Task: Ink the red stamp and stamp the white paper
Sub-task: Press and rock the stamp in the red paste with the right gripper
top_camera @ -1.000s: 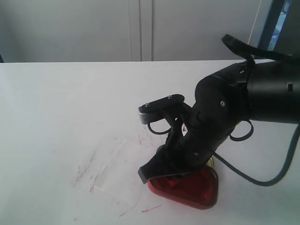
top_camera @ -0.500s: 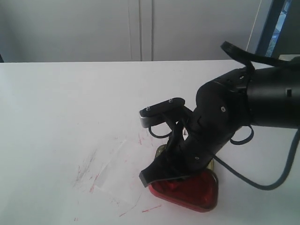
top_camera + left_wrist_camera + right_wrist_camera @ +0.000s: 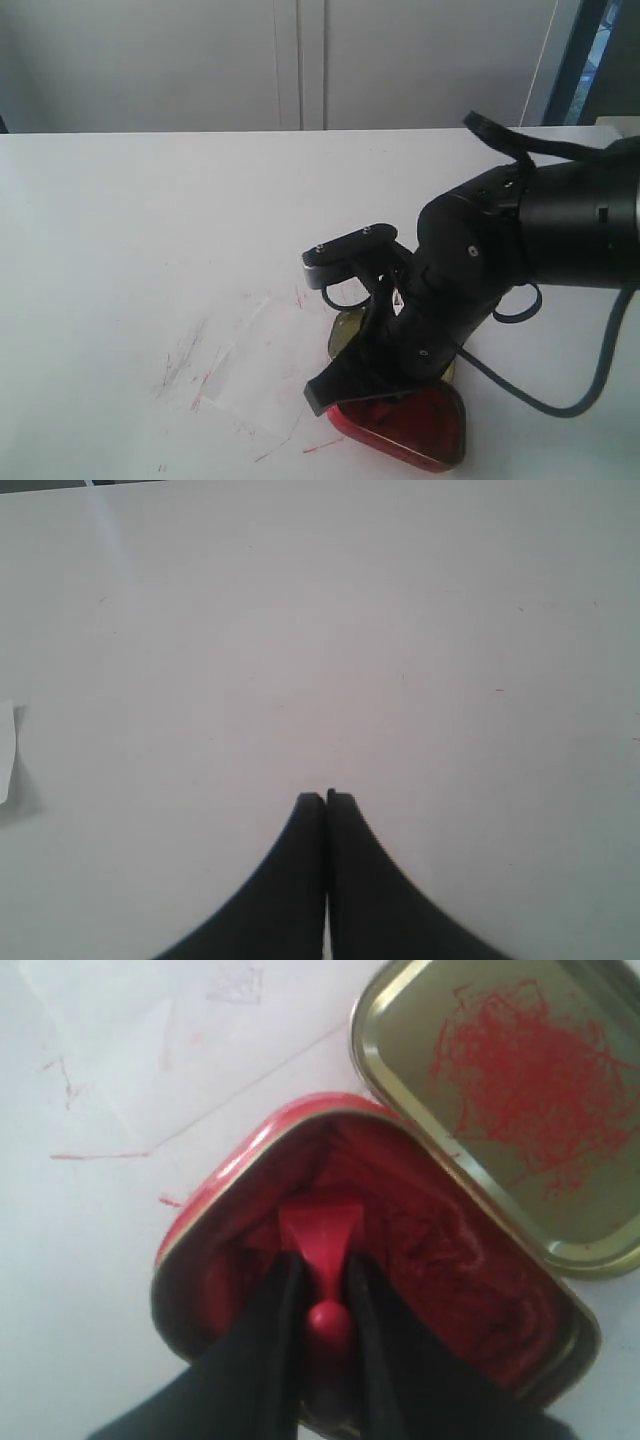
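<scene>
The right pincer (image 3: 322,1270) is clamped on the small red plastic stamp with a square flat base and knobbed handle (image 3: 321,1228). Its two black fingers (image 3: 283,1305) squeeze the handle from both sides, and the knob shows between them. The stamp is inside the rounded red-filled metal ink tin (image 3: 196,1222), with its base facing down onto the red pad. Whether the base presses into the ink or sits just above it cannot be told.

The tin stands on the plain white table (image 3: 150,220), well away from the far edge and right of the middle. In the exterior view the black right arm (image 3: 520,230) leans down over it and hides most of the inside. A gold-coloured metal lid smeared with red scribbles (image 3: 500,1090) lies open side up beside the tin, toward the table's far edge. Its rim meets the tin's rim.

The thin whitish rectangular sheet of paper with red ink streaks (image 3: 250,345) lies flat on the table just left of the tin. It is barely distinct from the surface. Thin red marks cross it and the table around it, and one of its edges runs close past the tin and lid.

The left pincer (image 3: 327,798) has its fingers pressed together with nothing between them. It hangs above a bare stretch of table.
</scene>
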You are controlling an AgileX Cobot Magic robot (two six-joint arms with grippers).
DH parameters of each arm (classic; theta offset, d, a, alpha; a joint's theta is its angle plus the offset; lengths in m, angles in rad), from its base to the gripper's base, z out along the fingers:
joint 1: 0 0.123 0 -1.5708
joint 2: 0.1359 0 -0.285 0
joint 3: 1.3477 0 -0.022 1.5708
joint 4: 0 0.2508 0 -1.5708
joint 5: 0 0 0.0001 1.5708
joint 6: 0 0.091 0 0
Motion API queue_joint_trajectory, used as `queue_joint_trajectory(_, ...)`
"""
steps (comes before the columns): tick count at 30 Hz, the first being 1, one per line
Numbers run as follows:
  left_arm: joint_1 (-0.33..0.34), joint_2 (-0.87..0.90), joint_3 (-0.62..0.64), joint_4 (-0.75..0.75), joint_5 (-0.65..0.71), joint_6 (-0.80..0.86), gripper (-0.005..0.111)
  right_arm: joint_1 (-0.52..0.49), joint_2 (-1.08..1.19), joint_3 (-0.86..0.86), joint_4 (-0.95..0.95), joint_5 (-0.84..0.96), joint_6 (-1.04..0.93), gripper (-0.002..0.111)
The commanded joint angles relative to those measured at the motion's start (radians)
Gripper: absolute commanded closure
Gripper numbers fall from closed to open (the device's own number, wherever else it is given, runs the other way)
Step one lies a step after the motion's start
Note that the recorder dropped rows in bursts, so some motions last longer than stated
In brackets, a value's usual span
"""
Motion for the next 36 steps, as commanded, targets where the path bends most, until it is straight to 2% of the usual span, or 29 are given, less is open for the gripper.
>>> queue_joint_trajectory(1,0.002,0.007,-0.004,0.001,0.001,0.0,0.107,0.0,-0.022,-0.032,-0.004,0.043,-0.009,0.108)
queue_joint_trajectory(5,0.002,0.007,-0.004,0.001,0.001,0.0,0.107,0.0,-0.027,-0.012,-0.001,-0.018,-0.004,0.108)
queue_joint_trajectory(15,0.002,0.007,-0.004,0.001,0.001,0.0,0.107,0.0,-0.023,-0.009,-0.044,-0.016,-0.009,0.108)
queue_joint_trajectory(26,0.002,0.007,-0.004,0.001,0.001,0.0,0.107,0.0,-0.01,0.005,-0.052,-0.1,-0.011,0.108)
queue_joint_trajectory(36,0.002,0.007,-0.004,0.001,0.001,0.0,0.107,0.0,-0.008,0.005,-0.093,0.015,-0.011,0.108)
